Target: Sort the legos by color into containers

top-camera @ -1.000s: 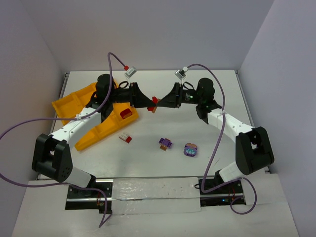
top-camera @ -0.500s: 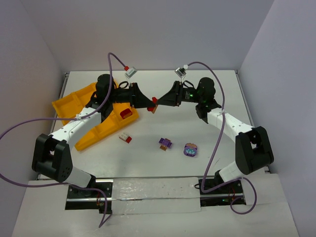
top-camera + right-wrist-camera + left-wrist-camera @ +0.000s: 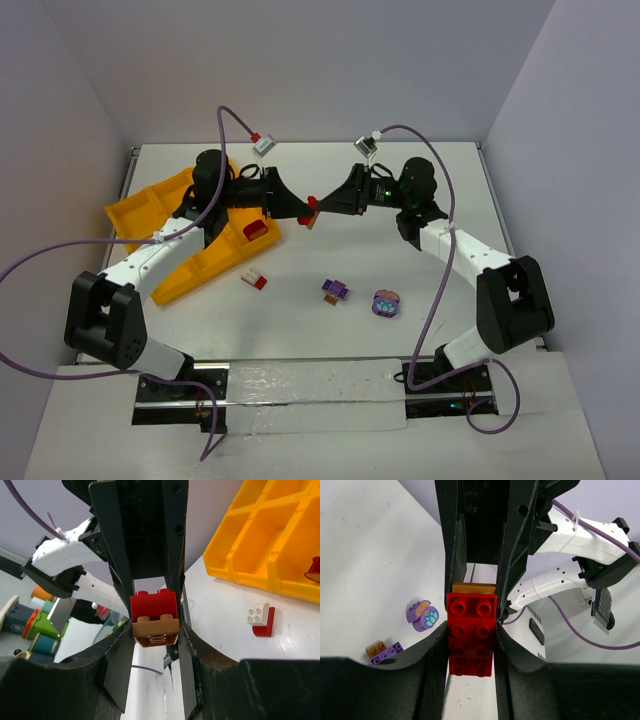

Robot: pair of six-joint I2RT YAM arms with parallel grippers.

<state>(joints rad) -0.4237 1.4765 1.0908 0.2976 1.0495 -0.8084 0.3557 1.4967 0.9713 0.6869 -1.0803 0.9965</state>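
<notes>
Both grippers meet nose to nose in mid-air, upper centre of the top view. The left gripper [image 3: 300,210] is clamped on the red brick [image 3: 471,635]. The right gripper [image 3: 328,205] has its jaws against both sides of the tan brick [image 3: 155,631] stuck to the red one's far end.

The yellow tray [image 3: 135,215] sits upper left. The left arm [image 3: 165,245] lies across it and hides the middle cells. One red piece [image 3: 260,231] sits in the cell at the tray's right corner.

Loose on the table [image 3: 300,340], lower centre:
- red-and-white lego [image 3: 254,280], just off the tray's edge
- purple-and-orange lego [image 3: 335,291]
- round purple piece [image 3: 386,303] beside it
</notes>
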